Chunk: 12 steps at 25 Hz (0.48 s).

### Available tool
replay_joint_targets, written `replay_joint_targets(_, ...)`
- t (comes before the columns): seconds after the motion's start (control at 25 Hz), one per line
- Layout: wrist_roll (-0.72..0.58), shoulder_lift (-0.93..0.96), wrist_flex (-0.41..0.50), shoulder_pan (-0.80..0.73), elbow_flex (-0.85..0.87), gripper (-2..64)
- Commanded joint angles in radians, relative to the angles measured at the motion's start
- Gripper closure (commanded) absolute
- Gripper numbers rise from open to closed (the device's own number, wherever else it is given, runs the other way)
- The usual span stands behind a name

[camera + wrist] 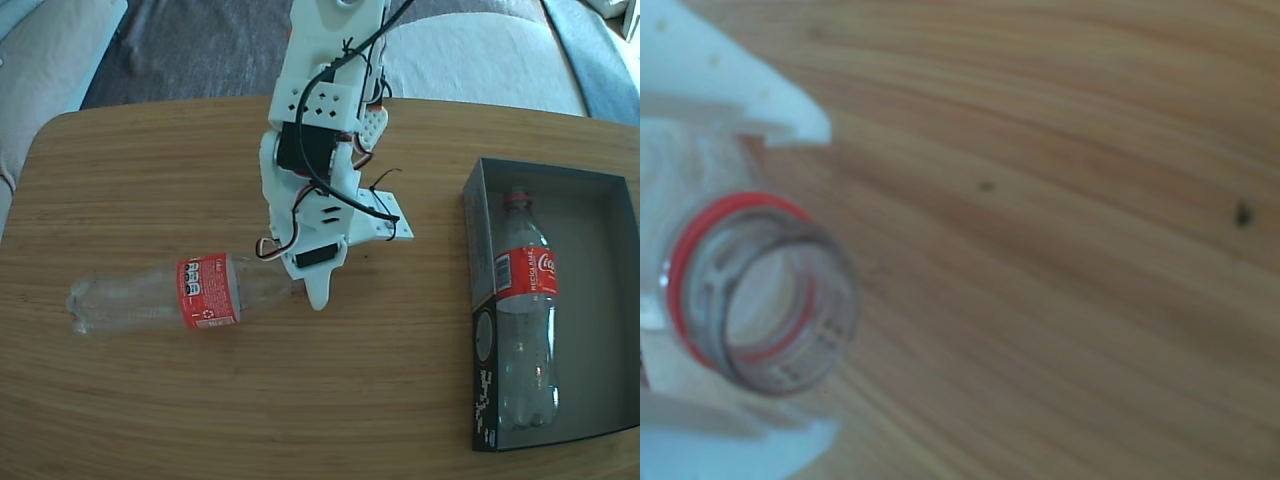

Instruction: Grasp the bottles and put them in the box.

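The white gripper is closing around the neck of a clear Coca-Cola bottle. In the wrist view its two white fingers stand on both sides of the neck, and the open mouth with the red neck ring looks toward the camera; this picture is blurred, but the fingers do not yet grip the neck. This bottle lies on its side on the wooden table, with a red label around the middle. Well apart, at the right of the fixed view, the second bottle lies inside the cardboard box, dark grey inside, against its left wall.
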Motion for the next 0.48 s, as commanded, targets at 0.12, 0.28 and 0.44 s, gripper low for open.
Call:
replay_joint_targets(0.12,0.008,0.015,0.002,0.005,-0.009,48.8)
replay_joint_targets(0.28,0.008,0.025,0.002,0.014,-0.008,61.5)
replay_joint_targets(0.44,0.008,0.026,0.002,0.014,-0.008,61.5)
